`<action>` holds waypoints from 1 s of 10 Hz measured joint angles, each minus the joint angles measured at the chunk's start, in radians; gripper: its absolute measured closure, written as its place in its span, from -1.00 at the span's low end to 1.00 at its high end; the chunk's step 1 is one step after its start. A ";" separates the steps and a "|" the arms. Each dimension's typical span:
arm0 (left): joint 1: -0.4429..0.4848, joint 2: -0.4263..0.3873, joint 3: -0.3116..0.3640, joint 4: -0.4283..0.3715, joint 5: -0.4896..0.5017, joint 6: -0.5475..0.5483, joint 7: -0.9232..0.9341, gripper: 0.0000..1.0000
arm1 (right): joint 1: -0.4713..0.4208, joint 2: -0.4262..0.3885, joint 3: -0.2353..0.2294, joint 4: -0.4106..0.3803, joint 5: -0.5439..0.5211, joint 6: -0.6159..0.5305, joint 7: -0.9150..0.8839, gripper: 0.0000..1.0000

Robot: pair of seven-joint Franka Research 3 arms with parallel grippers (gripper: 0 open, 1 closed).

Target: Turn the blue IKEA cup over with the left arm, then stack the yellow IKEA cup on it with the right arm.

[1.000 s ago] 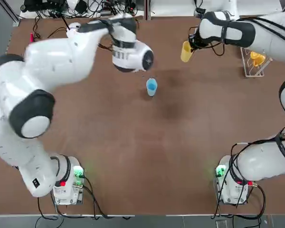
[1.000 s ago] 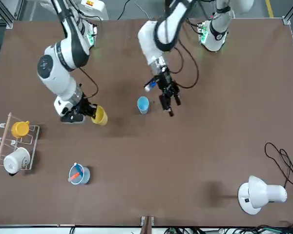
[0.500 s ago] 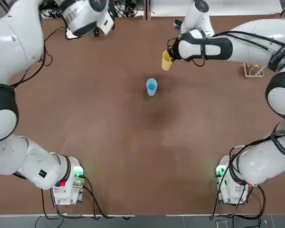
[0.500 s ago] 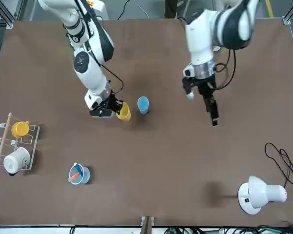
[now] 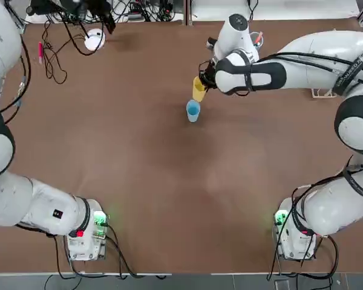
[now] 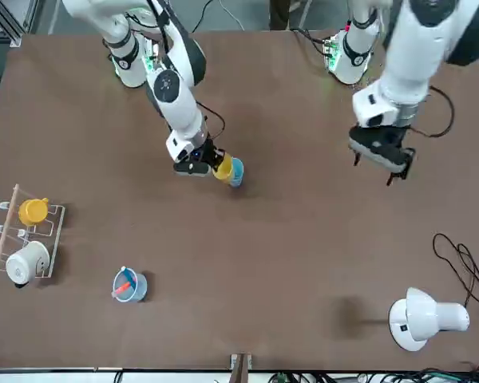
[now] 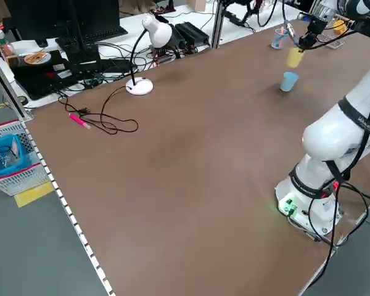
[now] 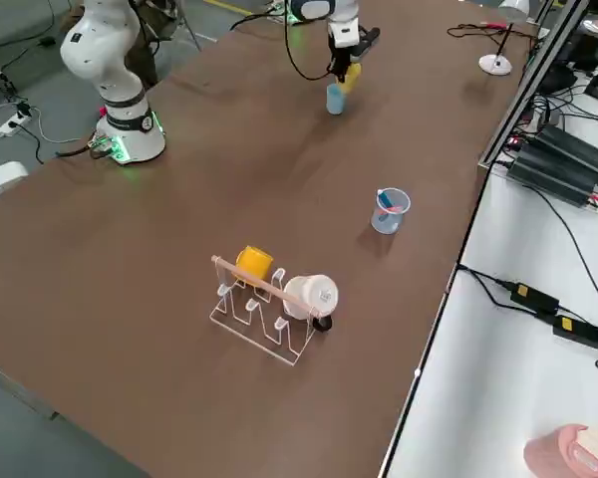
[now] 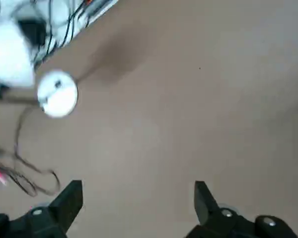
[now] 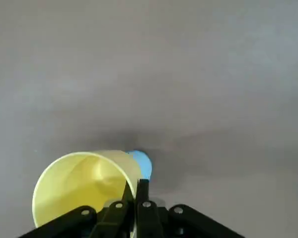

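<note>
Top view: the blue IKEA cup (image 5: 193, 110) stands mid-table, apparently flipped already; the right gripper (image 5: 204, 80), clamped on the yellow IKEA cup (image 5: 198, 89), hovers just beside it, stacking not yet done. The left gripper (image 6: 381, 162), fingers spread and empty, hangs well apart.

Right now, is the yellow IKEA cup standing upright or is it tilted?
Tilted. The right gripper pinches the rim of the yellow IKEA cup, holding it slanted in the air just beside the blue IKEA cup, not yet on it.
</note>
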 joint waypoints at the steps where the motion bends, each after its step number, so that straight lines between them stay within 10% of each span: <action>1: 0.016 0.003 0.001 0.040 -0.038 -0.068 -0.127 -0.98 | 0.002 0.002 0.006 0.000 -0.003 -0.003 0.014 0.93; 6: 0.108 0.037 0.010 0.243 -0.142 -0.259 -0.271 -0.98 | 0.024 0.031 0.044 -0.001 -0.049 -0.007 0.103 0.93; 10: 0.111 0.062 0.010 0.252 -0.145 -0.285 -0.402 -0.98 | 0.019 0.043 0.041 -0.001 -0.062 -0.005 0.106 0.93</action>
